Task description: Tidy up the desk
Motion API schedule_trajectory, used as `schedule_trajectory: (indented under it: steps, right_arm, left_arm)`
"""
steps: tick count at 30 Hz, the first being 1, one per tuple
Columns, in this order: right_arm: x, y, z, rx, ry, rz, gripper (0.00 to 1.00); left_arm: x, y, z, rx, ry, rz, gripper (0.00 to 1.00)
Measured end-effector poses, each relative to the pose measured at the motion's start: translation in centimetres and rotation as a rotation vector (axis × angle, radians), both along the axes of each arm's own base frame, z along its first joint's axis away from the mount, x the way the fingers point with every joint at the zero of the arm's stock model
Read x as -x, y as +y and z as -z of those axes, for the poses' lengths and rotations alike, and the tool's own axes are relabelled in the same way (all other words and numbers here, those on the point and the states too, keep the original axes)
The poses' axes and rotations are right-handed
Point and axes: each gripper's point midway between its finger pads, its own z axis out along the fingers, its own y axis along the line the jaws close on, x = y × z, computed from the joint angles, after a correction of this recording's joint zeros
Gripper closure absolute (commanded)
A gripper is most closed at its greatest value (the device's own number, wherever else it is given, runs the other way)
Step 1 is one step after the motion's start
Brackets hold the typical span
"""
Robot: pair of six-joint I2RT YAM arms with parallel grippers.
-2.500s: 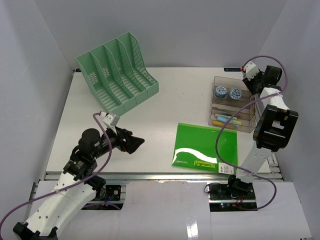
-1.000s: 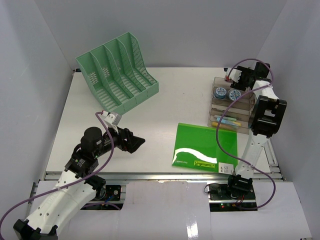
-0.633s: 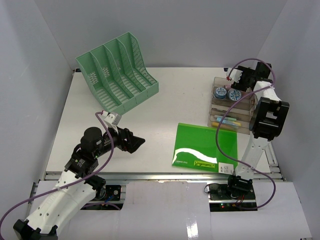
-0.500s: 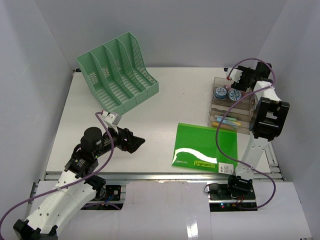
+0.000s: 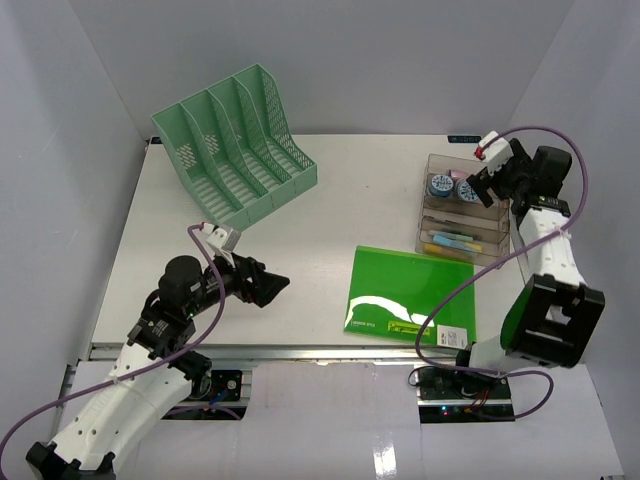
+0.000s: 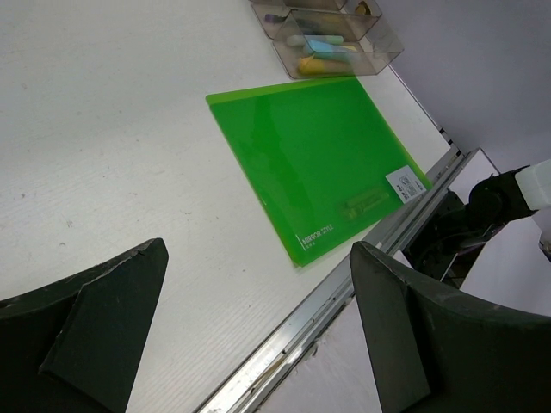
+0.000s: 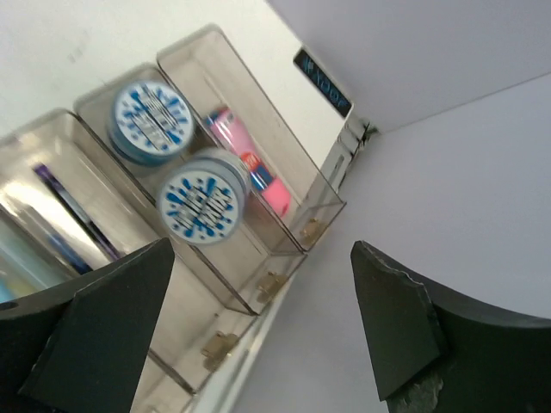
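Note:
The white desk (image 5: 330, 215) holds a green folder (image 5: 412, 295) lying flat near its front rail; the folder also shows in the left wrist view (image 6: 318, 163). My left gripper (image 5: 272, 286) is open and empty, well above the desk's left half, pointing toward the folder. My right gripper (image 5: 488, 187) is open and empty at the right back end of a clear plastic organizer (image 5: 462, 225). In the right wrist view the organizer (image 7: 258, 258) holds two round blue-and-white tins (image 7: 202, 202) and a pink item (image 7: 245, 163).
A mint-green file rack (image 5: 235, 145) with several slots stands at the back left. The silver rail (image 6: 344, 301) runs along the front edge. Pale grey walls close in on the left, back and right, and the right wall is close to the organizer.

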Motion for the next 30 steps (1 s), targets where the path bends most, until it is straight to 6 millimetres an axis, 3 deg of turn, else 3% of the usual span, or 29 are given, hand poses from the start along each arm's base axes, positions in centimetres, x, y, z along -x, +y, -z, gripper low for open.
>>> schedule_trajectory:
  steps: [6,10,16,20,23,27,30]
  right_arm:
    - [7.5,5.5,-0.1,-0.165,0.068,-0.144,0.1]
    - [13.9,10.3,0.7,-0.165,0.153,-0.439,0.1]
    - [24.6,19.1,4.7,-0.028,0.256,-0.899,0.09]
    - [29.3,22.9,7.0,0.081,0.312,-1.047,0.03]
    - [30.6,24.4,8.3,0.121,0.383,-1.054,0.01]
    - [29.2,24.0,10.1,0.145,0.477,-0.907,0.03]
    - [28.1,23.2,10.5,0.156,0.495,-0.8,0.03]
  left_arm:
    - [0.3,0.1,-0.6,0.018,-0.02,0.001,0.02]
    - [0.7,-0.2,-0.7,0.061,0.008,0.011,0.02]
    - [2.0,-0.7,2.3,0.162,0.208,-0.007,0.02]
    - [2.7,-0.8,3.4,0.24,0.316,-0.033,0.02]
    - [2.9,-0.9,3.8,0.285,0.377,-0.05,0.02]
    - [2.7,-1.4,5.7,0.277,0.497,-0.07,0.02]
    - [2.6,-1.8,7.3,0.251,0.573,-0.081,0.02]
